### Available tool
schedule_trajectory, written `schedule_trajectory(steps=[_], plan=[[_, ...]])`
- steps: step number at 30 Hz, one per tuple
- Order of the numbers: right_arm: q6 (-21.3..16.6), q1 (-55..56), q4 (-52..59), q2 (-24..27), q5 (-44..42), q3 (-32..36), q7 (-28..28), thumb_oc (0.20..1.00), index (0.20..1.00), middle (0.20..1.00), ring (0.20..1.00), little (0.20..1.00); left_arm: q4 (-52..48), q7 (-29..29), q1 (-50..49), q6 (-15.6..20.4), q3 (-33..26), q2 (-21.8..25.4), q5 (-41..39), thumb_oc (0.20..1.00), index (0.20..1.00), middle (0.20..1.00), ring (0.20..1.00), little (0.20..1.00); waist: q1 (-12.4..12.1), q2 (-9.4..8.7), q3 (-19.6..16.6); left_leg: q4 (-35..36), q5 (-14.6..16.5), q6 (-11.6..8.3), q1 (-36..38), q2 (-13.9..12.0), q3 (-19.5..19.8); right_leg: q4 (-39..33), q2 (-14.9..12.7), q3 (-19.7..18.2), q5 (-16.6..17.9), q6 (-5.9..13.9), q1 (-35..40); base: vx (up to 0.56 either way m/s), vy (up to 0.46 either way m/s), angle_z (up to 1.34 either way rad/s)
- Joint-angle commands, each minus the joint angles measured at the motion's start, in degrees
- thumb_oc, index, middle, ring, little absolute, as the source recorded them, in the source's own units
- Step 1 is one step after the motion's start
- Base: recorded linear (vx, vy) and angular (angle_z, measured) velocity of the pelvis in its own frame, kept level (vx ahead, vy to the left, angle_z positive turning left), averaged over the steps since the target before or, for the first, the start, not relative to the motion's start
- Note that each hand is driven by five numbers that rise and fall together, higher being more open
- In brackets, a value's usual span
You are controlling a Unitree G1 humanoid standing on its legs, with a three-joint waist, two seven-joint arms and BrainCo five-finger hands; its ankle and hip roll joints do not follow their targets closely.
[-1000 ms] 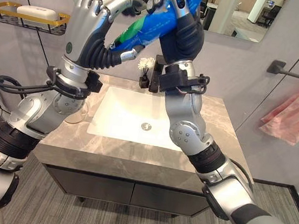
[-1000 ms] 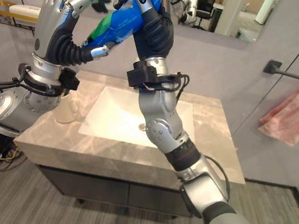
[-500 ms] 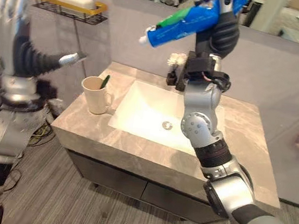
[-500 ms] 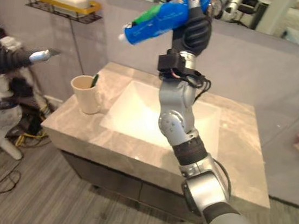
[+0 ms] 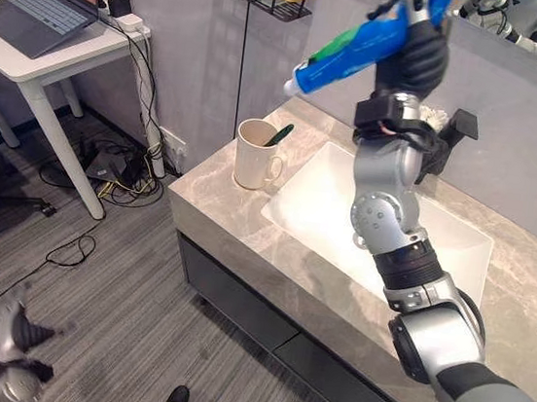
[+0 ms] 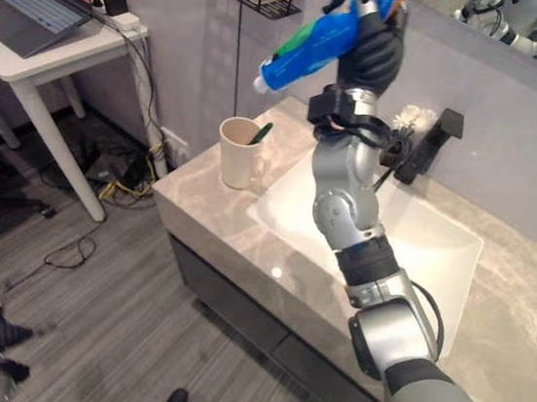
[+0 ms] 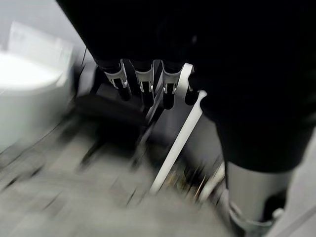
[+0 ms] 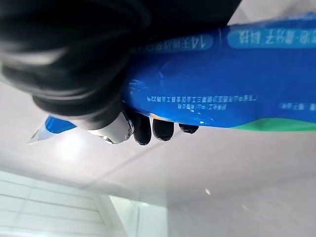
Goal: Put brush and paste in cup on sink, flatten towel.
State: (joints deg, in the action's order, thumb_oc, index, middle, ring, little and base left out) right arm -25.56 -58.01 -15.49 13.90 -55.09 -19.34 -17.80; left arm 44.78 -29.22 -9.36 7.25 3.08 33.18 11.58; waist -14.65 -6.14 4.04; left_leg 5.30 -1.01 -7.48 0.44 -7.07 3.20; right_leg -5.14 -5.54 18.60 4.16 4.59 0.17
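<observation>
Fingers (image 7: 143, 84) of the left hand (image 7: 163, 54) hang straight and relaxed in its wrist view, holding nothing, with floor and a white table leg beyond them. Further right in the eye views stands the cup (image 5: 255, 154), near the left end of the tabletop (image 5: 237, 219), just beside the sink (image 5: 411, 240), with the green-handled brush (image 5: 278, 136) already leaning inside it. High above and to the right of the cup, the right hand (image 5: 417, 45) is wrapped round the paste (image 5: 351, 46), a blue tube with a green band and a white cap.

Its long axis runs on a slant: cap end down and toward the cup side, crimped end up past the hand.

Risks, as I judge them: the tube is held near its upper end, so the long free part could swing or slip in the grip as the arm comes down. The cap could also strike the rim or the brush and tip the cup, since the opening is already partly taken. A drop from this height could land it in the sink.
</observation>
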Motion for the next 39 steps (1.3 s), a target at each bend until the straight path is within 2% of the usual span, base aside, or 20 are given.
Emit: schedule_trajectory(steps=[1,6,8,12,27,39], plan=[[0.83,-8.19,-3.14,1.06,3.29,-1.19,2.86,0.200,0.200,0.200,0.200,0.200,2.08,2.83,4.55,-0.40,3.26,3.15,0.75,1.000,1.000,1.000,1.000,1.000,1.42,-0.25,-2.70,-0.30,-1.28,2.47,-2.11,2.08,0.81,4.11,-4.77,-0.09,-4.53,4.17,5.45,0.00,0.051,0.21],[2.71,-8.52,-5.98,0.90,5.37,-4.03,1.98,0.200,0.200,0.200,0.200,0.200,12.38,4.34,4.66,-1.79,7.83,-0.95,1.62,1.000,1.000,1.000,1.000,1.000,1.90,-0.16,-2.42,-0.30,-1.12,3.01,-2.54,2.73,0.92,4.61,-5.40,-0.25,-4.01,4.54,4.95,0.00,0.053,0.04],[3.30,-8.96,-9.26,-0.18,6.97,-4.10,0.95,0.200,0.200,0.200,0.200,0.200,18.66,5.10,4.90,-2.71,8.57,-3.48,0.24,1.000,1.000,1.000,1.000,1.000,1.82,-0.02,-2.32,-0.30,-0.99,3.30,-2.69,3.22,0.80,4.23,-5.82,-0.24,-3.42,4.78,4.95,0.01,0.073,-0.01],[4.09,-10.37,-12.56,0.87,9.88,-4.19,-0.24,0.200,0.200,0.200,0.200,0.200,23.30,5.46,5.70,-3.21,9.03,-5.17,-0.40,1.000,1.000,1.000,1.000,1.000,1.48,0.11,-2.36,-0.30,-0.85,3.68,-3.26,4.26,0.95,3.19,-6.59,0.07,-2.57,5.30,5.23,0.01,0.070,0.01],[3.81,-14.41,-15.42,0.94,12.30,-3.45,-3.36,0.200,0.200,0.200,0.200,0.200,23.76,5.30,8.79,-2.63,11.43,-5.37,-1.70,1.000,1.000,1.000,1.000,1.000,0.34,-0.30,-1.49,-0.30,-0.67,4.70,-5.20,6.67,1.66,2.05,-8.50,0.50,-0.33,6.51,4.75,0.01,0.040,0.01],[4.15,-19.12,-20.09,3.88,14.12,-3.70,-5.17,0.200,0.200,0.200,0.200,0.200,24.34,5.80,10.93,-2.11,14.24,-5.22,-1.95,1.000,1.000,1.000,1.000,1.000,-0.48,-2.12,0.06,-0.30,-1.29,4.82,-7.69,7.39,3.40,1.65,-8.58,1.83,1.25,7.11,4.03,0.01,0.002,0.05]])
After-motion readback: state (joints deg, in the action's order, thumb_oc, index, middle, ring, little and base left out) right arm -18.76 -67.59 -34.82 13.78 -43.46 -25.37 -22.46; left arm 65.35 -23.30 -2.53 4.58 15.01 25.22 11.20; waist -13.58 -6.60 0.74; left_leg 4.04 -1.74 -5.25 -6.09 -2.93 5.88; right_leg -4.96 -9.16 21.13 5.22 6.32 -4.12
